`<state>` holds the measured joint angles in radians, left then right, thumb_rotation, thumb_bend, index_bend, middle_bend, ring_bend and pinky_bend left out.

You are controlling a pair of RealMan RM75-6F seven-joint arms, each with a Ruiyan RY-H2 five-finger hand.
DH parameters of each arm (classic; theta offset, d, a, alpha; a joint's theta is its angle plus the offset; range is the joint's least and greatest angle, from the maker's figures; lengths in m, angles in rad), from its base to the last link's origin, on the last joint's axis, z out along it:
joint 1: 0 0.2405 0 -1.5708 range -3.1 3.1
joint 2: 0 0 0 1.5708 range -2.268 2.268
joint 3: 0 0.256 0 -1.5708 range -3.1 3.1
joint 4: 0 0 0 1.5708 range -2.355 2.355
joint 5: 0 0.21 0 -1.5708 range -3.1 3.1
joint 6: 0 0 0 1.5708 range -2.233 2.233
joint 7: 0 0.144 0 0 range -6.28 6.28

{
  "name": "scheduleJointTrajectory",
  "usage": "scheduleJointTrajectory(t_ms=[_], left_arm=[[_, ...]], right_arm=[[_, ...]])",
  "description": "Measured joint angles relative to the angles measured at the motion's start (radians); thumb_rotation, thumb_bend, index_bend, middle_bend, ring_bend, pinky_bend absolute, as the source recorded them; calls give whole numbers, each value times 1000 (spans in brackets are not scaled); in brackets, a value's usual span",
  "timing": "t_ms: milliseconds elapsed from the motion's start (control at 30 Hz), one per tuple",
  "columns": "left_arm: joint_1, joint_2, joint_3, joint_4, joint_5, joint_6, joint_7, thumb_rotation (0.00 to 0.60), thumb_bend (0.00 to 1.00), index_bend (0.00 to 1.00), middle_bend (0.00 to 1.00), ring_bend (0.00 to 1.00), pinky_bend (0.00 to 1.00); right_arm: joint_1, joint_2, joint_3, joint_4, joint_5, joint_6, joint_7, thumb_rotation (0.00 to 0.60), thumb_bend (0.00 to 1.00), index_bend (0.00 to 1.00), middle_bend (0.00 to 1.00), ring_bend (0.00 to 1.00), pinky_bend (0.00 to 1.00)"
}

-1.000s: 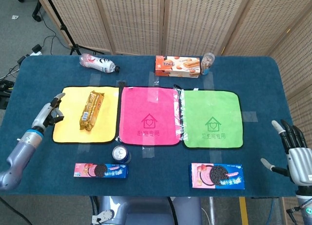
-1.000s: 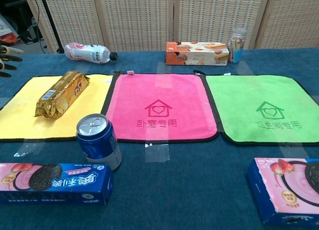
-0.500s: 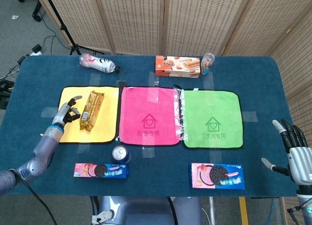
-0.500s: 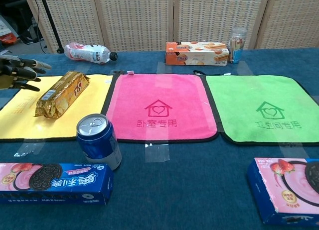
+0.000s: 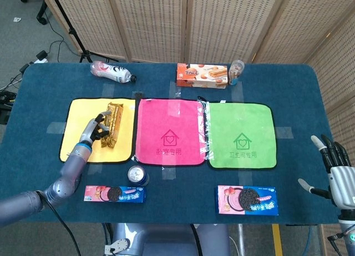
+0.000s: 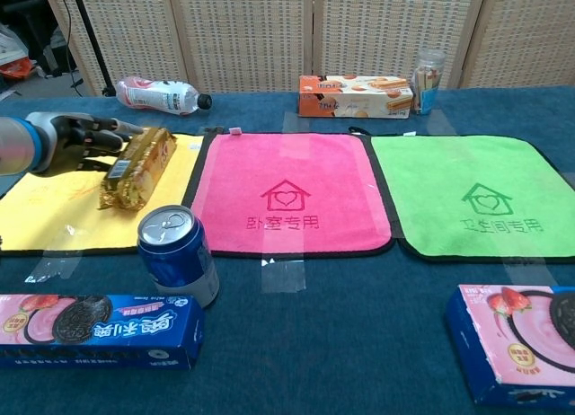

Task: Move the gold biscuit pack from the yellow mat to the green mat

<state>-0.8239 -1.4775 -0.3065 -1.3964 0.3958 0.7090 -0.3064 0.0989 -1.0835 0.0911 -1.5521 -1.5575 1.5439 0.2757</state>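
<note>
A: Where's the gold biscuit pack (image 5: pixel 112 132)?

B: On the yellow mat (image 5: pixel 76 114), at its edge toward the pink mat (image 5: pixel 169 131). My left hand (image 5: pixel 95 131) touches it; a firm clasp I cannot tell. I'd wrap mid-pack before lifting toward the green mat (image 5: pixel 242 135). Right hand (image 5: pixel 338 174) idles, fingers apart.

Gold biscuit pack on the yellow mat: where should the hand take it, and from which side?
Probably across the middle of the gold biscuit pack, around its narrow width, from its left, where the left hand already sits against it. The pack is long and slim, lying flat and lengthwise on the yellow mat, so its long sides are exposed.
</note>
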Motion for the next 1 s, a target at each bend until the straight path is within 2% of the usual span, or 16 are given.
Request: scheduleJointTrajectory(t_ms=[333,500,1000], left_arm=[[-85,-116,-27,-63,-75,133,165,600,1000,161,52,53,148],[-107,-159,-49,-91,-74,182,215,600,1000,162,52,53,148],[-163,-234,-147,-143,-128,224,286,600,1000,162,52,53,148]], right_arm=[[1,6,2,4,6,-5,22,600,0,0,0,0,0],[4,8,2,8,9,-11,29,600,0,0,0,0,0],[5,4,1,6,8,-15,14,600,0,0,0,0,0]])
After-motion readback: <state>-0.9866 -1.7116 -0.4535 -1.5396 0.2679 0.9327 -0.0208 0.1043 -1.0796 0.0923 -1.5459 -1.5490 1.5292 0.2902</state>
